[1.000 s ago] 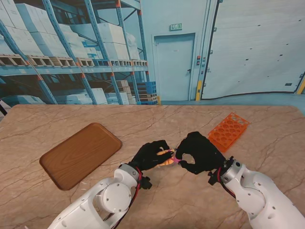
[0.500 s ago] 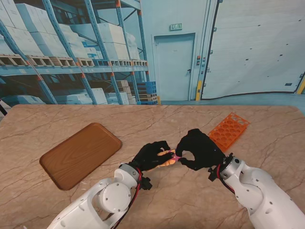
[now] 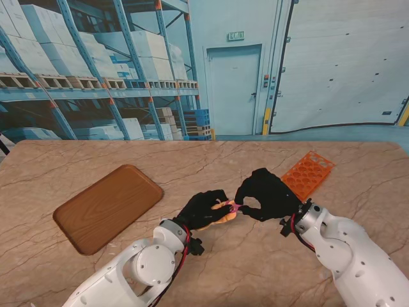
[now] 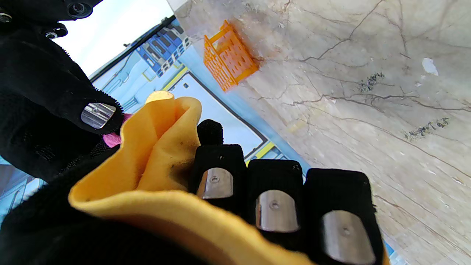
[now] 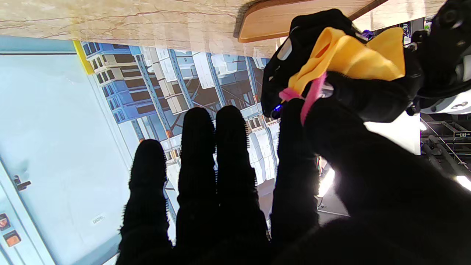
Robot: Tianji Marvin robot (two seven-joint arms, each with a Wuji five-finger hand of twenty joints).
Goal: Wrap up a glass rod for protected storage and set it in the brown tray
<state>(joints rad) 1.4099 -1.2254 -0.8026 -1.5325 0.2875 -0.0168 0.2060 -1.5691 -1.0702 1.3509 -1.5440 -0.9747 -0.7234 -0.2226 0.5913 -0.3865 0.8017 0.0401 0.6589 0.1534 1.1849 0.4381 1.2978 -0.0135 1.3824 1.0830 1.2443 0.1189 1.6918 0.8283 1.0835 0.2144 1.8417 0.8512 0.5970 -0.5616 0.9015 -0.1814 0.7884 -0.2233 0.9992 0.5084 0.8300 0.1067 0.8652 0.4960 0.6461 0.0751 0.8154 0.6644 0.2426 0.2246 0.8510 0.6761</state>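
Orange test-tube rack [image 3: 307, 175] lies flat near the marble table's [image 3: 255, 160] right edge, toward the far corner.

A beige marble-patterned table [image 3: 211, 160] carries everything. A brown tray [image 3: 107, 206] lies flat on its left side, and an orange test-tube rack [image 3: 308, 174] lies on the right, farther from me, well apart from the tray.

A crumpled yellow cloth bundle [image 3: 223, 213] with a thin pink band [image 3: 235, 208] at its right end is held above the marble table, near centre. A brown wooden rounded tray [image 3: 107, 206] lies flat, far left.
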